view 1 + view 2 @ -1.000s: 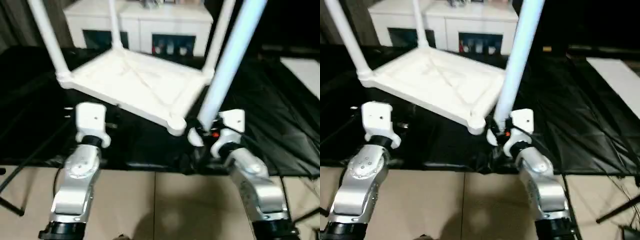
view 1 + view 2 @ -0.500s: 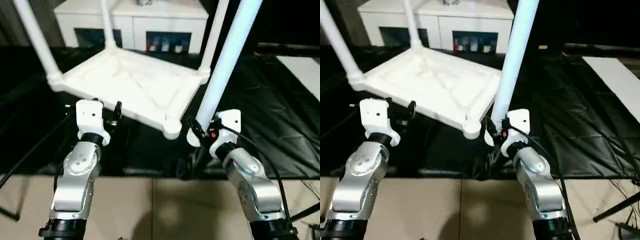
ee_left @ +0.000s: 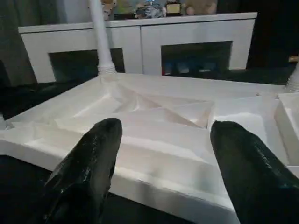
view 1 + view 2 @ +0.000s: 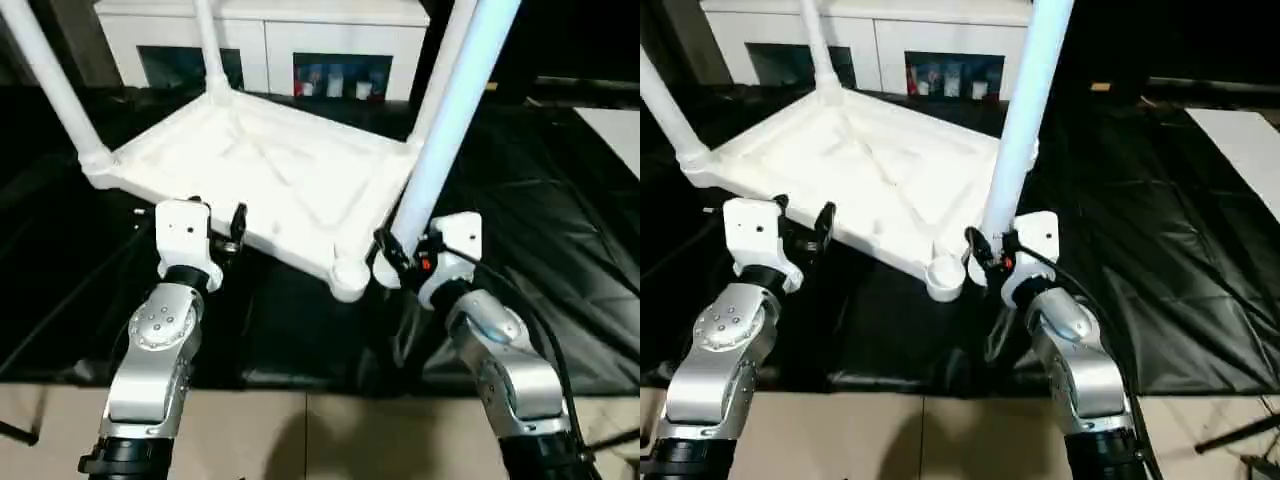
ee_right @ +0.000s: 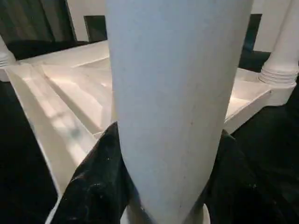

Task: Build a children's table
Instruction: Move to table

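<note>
Upside-down white plastic ribbed tabletop (image 4: 270, 180) sits on black sheeting, its leg tops cut off at 12 o'clock. Right gripper (image 4: 985, 250) clamps the fourth white tube leg (image 4: 1025, 110); left gripper (image 3: 161, 154) gapes empty. No readable labels.

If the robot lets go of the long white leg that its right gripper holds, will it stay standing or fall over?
Probably it tips: the leg is long, slim and upright, held low by the right gripper, beside the empty corner socket, not in it. Being a round tube, it would likely roll on the black sheet. It looks stiff.
</note>
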